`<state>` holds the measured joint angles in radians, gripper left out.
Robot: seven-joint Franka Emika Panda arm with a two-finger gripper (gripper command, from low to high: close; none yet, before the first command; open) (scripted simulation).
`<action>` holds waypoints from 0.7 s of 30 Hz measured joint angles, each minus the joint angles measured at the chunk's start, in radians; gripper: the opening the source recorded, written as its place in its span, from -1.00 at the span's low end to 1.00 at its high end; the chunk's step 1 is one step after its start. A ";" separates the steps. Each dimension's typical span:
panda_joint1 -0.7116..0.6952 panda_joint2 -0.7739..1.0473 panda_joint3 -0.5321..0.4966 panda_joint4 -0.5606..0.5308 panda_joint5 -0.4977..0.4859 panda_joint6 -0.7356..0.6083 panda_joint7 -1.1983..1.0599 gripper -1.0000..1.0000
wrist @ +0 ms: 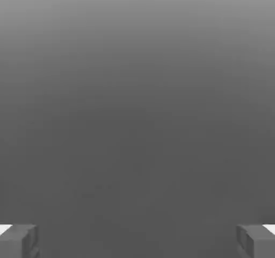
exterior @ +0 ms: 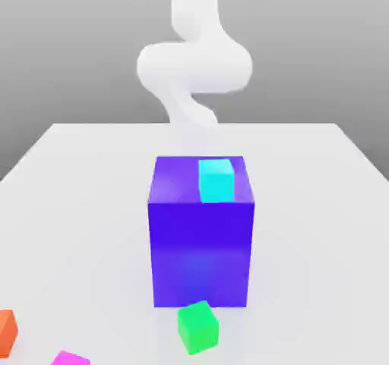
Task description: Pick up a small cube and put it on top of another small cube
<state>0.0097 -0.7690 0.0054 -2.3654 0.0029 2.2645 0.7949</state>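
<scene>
The exterior view's bottom edge cuts off the magenta cube (exterior: 71, 359); its left edge crops the orange one (exterior: 7, 333).

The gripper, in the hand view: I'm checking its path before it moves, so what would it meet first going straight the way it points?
The way looks free as far as the hand view shows: only plain grey lies beyond the open gripper, though depth there is unclear.

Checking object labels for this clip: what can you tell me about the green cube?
The green cube is small, plain and bright, with a smooth-looking surface. It stands turned at an angle on the pale table, nearer the camera than the big blue-violet cube. Nothing rests on it.
</scene>
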 joint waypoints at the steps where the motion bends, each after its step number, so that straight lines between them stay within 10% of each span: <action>1: 0.005 0.016 0.003 -0.032 0.001 -0.018 -0.003 0.00; 11: 0.048 0.239 0.025 -0.363 0.016 -0.033 -0.026 0.00; 12: 0.050 0.271 0.027 -0.391 0.017 0.011 -0.027 -1.00; 21: 0.045 0.254 0.032 -0.373 0.026 -0.040 -0.034 -1.00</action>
<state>0.0552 -0.5154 0.0374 -2.7381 0.0293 2.2240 0.7610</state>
